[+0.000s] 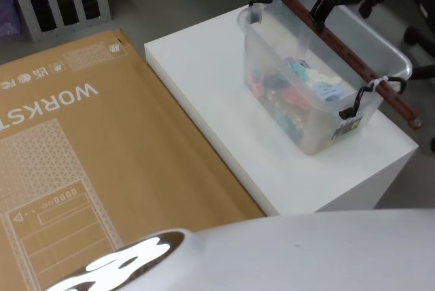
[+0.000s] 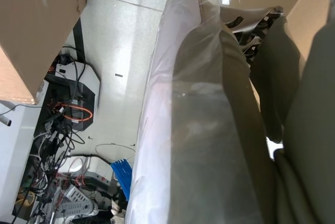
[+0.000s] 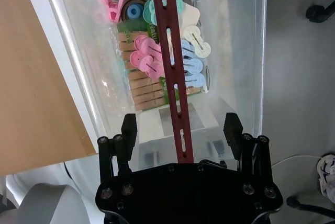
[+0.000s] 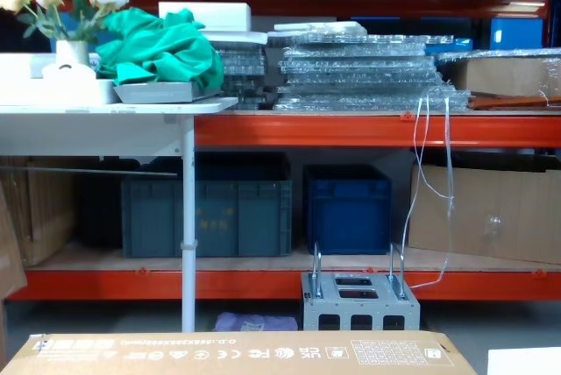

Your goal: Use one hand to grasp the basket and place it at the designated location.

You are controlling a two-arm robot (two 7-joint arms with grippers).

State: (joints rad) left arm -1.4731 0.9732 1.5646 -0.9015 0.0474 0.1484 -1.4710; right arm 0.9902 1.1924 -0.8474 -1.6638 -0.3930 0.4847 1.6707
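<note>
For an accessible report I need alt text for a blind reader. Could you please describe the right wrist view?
The black right claw is open, with one finger on each side of the dark red handle bar of a translucent plastic basket. Inside the basket lie pink, blue, green and wooden clothes pegs.

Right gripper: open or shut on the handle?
Open. Right gripper fingers straddle the basket handle, clear gaps both sides.
</note>
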